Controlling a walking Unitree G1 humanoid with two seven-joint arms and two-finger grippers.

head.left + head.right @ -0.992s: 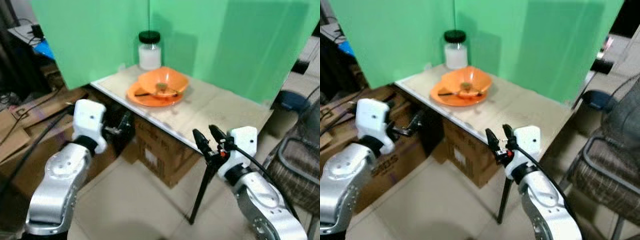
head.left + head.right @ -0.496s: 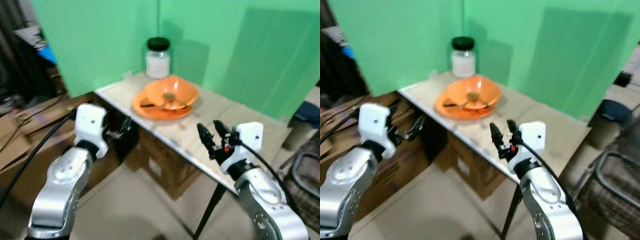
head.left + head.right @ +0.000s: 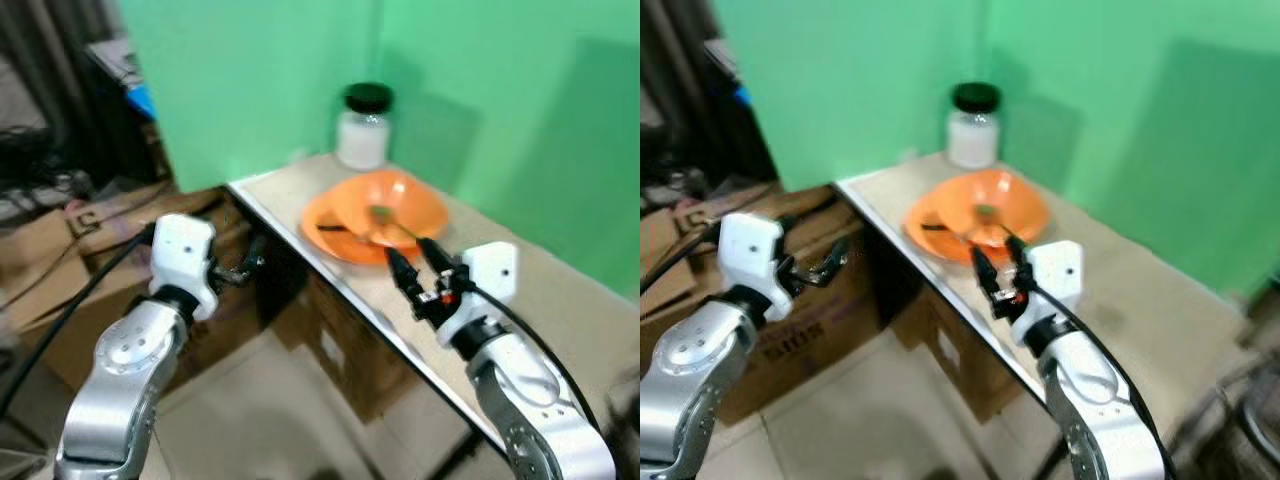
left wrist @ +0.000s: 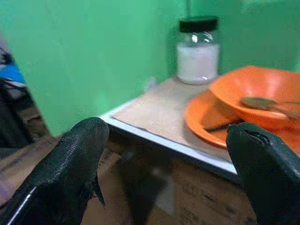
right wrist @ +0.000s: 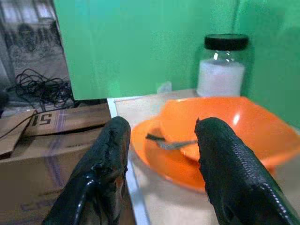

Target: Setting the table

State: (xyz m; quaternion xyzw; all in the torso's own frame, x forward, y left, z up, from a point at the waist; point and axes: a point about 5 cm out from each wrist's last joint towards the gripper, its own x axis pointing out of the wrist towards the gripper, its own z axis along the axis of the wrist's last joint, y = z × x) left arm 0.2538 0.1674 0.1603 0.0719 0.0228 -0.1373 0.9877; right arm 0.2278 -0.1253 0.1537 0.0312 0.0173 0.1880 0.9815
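Our right gripper (image 3: 412,262) hovers at the near edge of the beige bench (image 3: 560,290), fingers spread and empty. Just beyond it sits the orange plastic bowl (image 5: 234,123) on an orange plate (image 5: 161,159), spoon (image 4: 267,104) inside. Left gripper (image 4: 164,154) hangs wide off the bench's corner. Farthest back: white-filled glass jar (image 3: 364,128) with black lid.

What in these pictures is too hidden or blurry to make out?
- The white contents of the black-lidded glass jar: the kind is unreadable.
- The utensil in the orange bowl: the right end effector's finger covers its handle in the right wrist view.
- The orange plate under the bowl: mostly covered.
- The cardboard box: print blurred in the eye views.
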